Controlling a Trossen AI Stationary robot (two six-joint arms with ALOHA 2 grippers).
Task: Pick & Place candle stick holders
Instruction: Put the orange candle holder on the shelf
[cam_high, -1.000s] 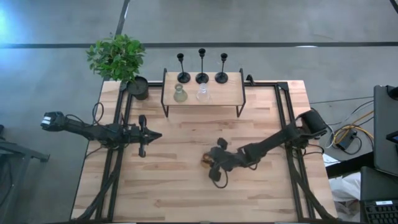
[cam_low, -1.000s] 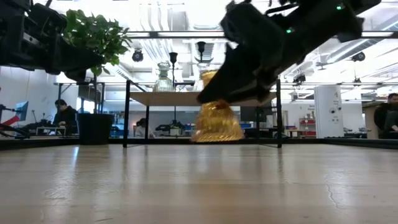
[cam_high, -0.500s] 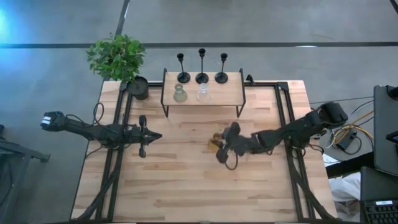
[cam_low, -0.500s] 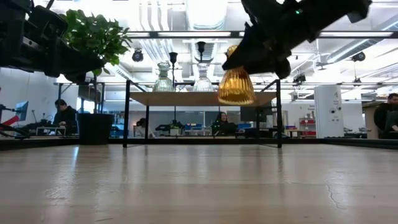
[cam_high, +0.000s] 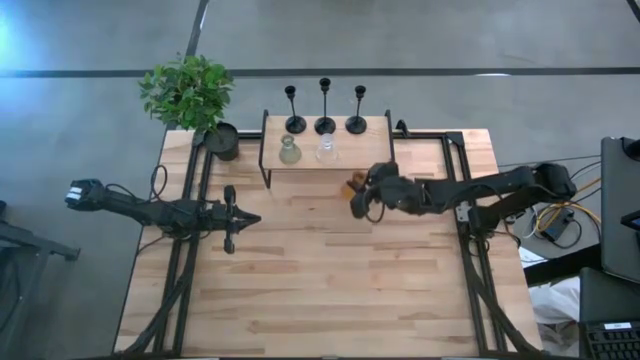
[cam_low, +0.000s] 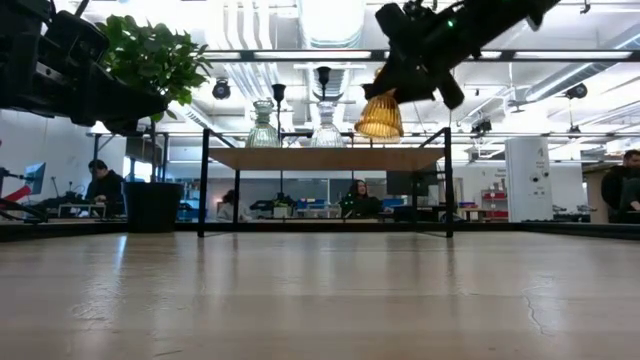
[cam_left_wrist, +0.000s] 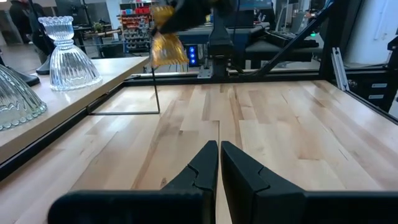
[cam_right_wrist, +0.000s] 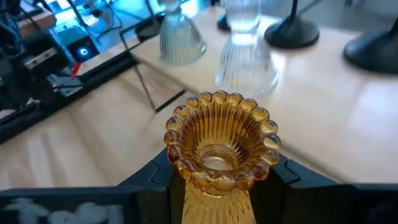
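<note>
3 black candle stick holders (cam_high: 324, 105) upright in a row along the back edge of the shelf (cam_high: 370, 150), evenly spaced, not touching. Each: thin stem, round base, tiny cup on top. Middle one looks tallest. All standing free, nothing gripping them

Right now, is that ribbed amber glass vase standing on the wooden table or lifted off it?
Lifted: the ribbed amber glass vase hangs upright in the right gripper, level with the shelf top.
</note>
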